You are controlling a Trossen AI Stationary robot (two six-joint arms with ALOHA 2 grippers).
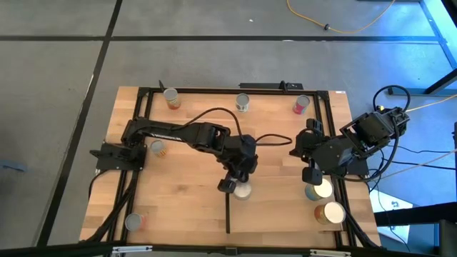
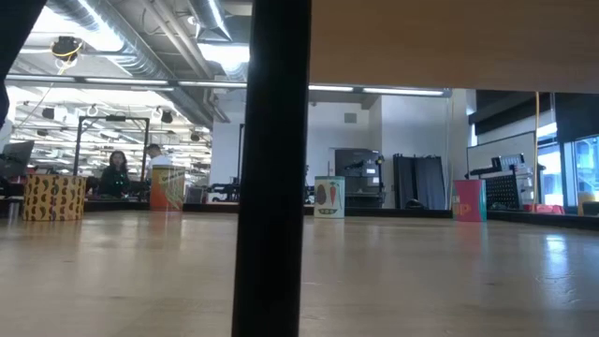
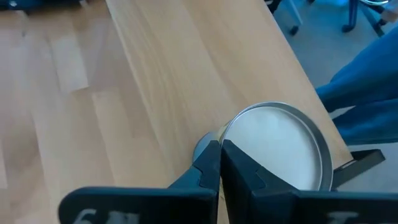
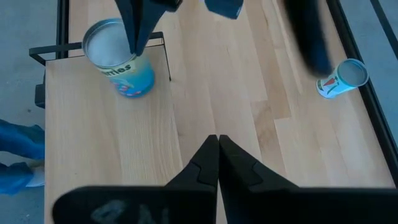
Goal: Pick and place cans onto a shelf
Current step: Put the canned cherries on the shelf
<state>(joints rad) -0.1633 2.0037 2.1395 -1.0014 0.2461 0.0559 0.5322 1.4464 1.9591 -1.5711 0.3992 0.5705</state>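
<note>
My left end effector (image 1: 230, 185) hangs over the near middle of the table (image 1: 186, 214), its fingers (image 3: 208, 163) pressed together with nothing between them. Their tips sit just beside the silver-topped can (image 1: 243, 190), right at its rim; from my left wrist view that can (image 3: 277, 146) fills the space past the fingertips, and I cannot tell whether they actually touch it.

My right end effector (image 1: 311, 175) is also closed on nothing, the two fingers (image 4: 208, 158) meeting in a thin line. It hovers over the table's right side, just beside a white-topped can (image 1: 319, 188). A golden-topped can (image 1: 330, 213) stands a little nearer the table's front edge than that one, close to it.

In my right wrist view the blue-labelled can (image 4: 119, 57) with the silver top stands under my left arm, beside a thin black strip (image 4: 168, 59) on the wood, and a white-labelled can (image 4: 341, 78) stands well apart from it.

Along the table's far edge stand three cans: one at the left (image 1: 171, 98), one in the middle (image 1: 243, 103), and a pink one at the right (image 1: 301, 105). Another can (image 1: 157, 148) stands by my left arm's base, and one more (image 1: 133, 222) at the front left corner.

From table height, the three far cans show as an orange one (image 2: 165, 187), a pale one (image 2: 328, 197) and a pink one (image 2: 468, 200), with a black post (image 2: 271, 168) in front.
</note>
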